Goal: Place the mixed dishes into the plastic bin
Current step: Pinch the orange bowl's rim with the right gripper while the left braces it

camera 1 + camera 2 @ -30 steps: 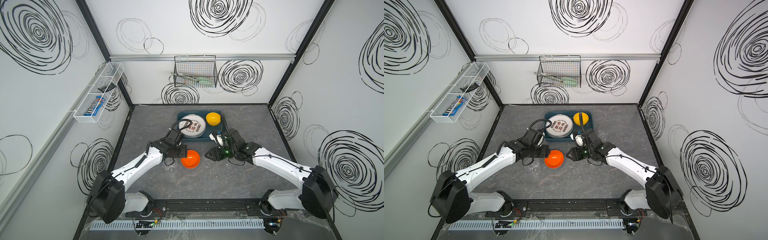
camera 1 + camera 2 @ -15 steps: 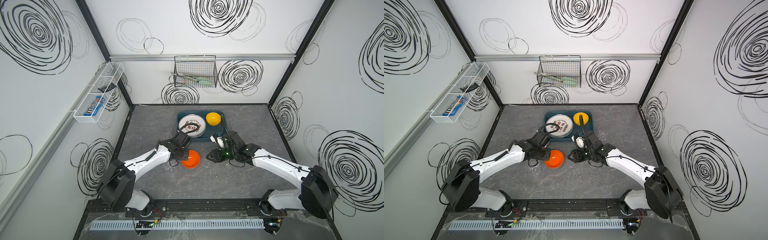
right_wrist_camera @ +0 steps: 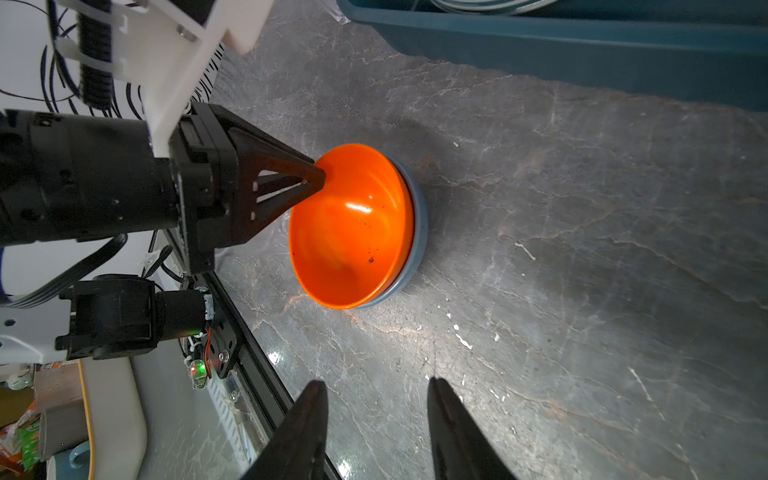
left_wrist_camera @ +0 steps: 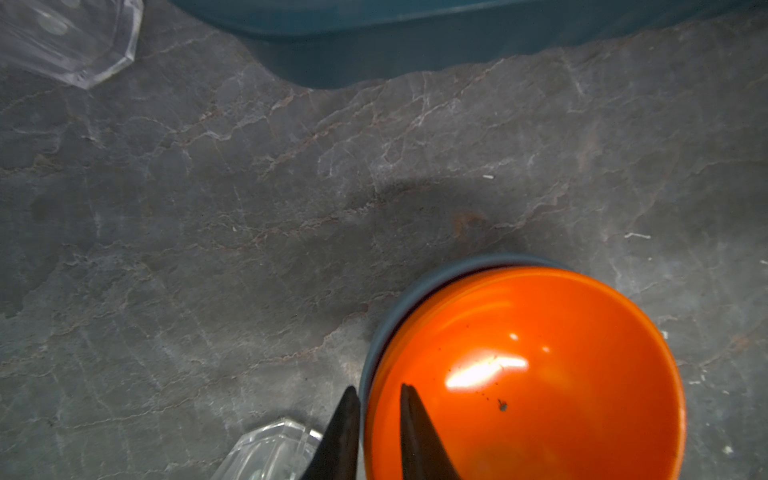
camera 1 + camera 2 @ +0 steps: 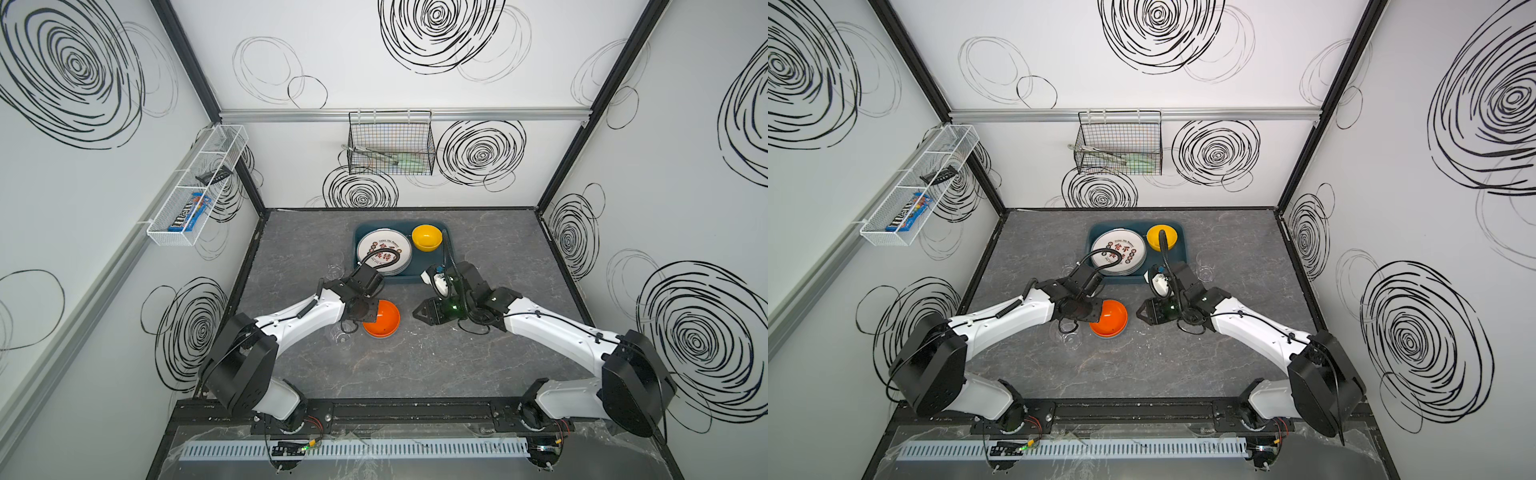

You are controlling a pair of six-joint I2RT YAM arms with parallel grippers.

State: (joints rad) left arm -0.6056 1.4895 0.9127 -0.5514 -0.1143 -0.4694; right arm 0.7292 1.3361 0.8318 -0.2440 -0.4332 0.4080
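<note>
Closing on one orange bowl (image 5: 384, 322), nested in one blue bowl (image 4: 390, 303) just beside the plastic bin (image 5: 417, 272), is the left end effector (image 4: 377, 388); the right end effector (image 3: 375, 380) gapes empty. One yellow bowl (image 5: 427, 237) sits inside the bin. Grey stone counter (image 5: 415, 365), swirl-printed walls (image 5: 353, 62).

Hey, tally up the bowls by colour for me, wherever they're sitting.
yellow bowl: 1, in the bin
orange bowl: 1, on the table
blue bowl: 1, nested under the orange one
Total: 3
</note>
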